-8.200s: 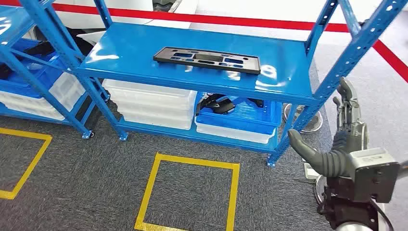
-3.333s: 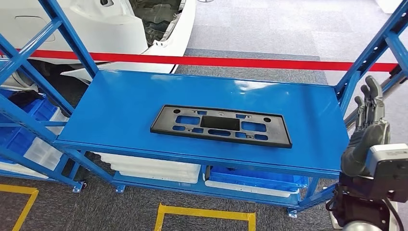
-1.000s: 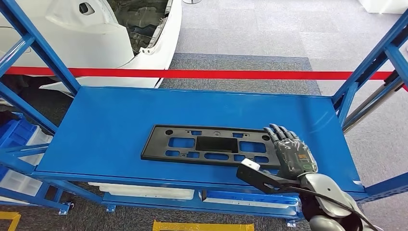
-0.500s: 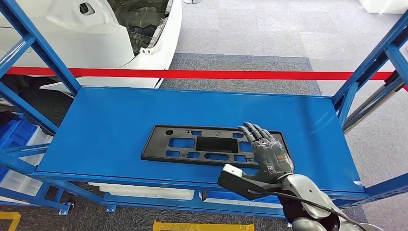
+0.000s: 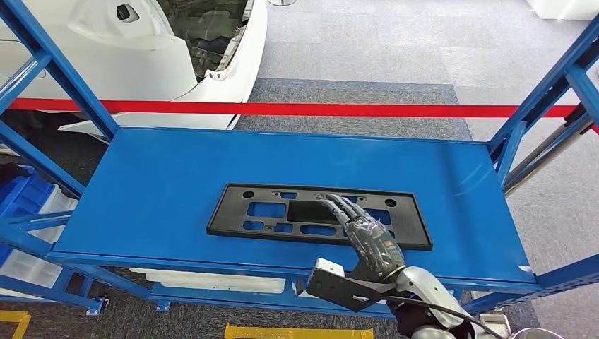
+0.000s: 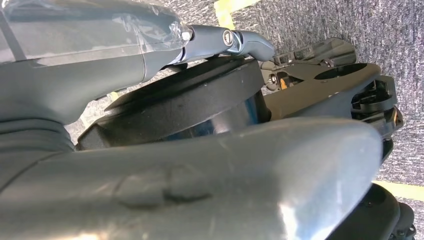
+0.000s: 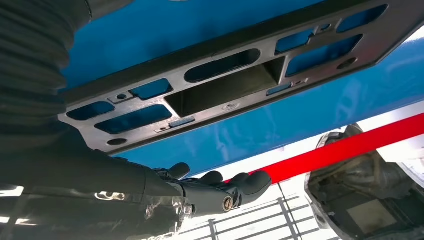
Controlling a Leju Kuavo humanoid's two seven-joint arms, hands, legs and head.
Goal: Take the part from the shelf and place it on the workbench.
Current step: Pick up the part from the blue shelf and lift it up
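Reach step: right hand point(image 5: 367, 236) with fingers extended, grasping nothing, over black mounting plate point(image 5: 282, 212) lying flat beneath on blue shelf point(image 5: 162, 176). Next, probably: lower, curl fingers around plate's near edge, lift.

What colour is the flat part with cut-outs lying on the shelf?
Black; the part shows best in the head view, lying on the blue shelf.

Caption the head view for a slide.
Right hand reaches open over the black part lying flat on the blue shelf.
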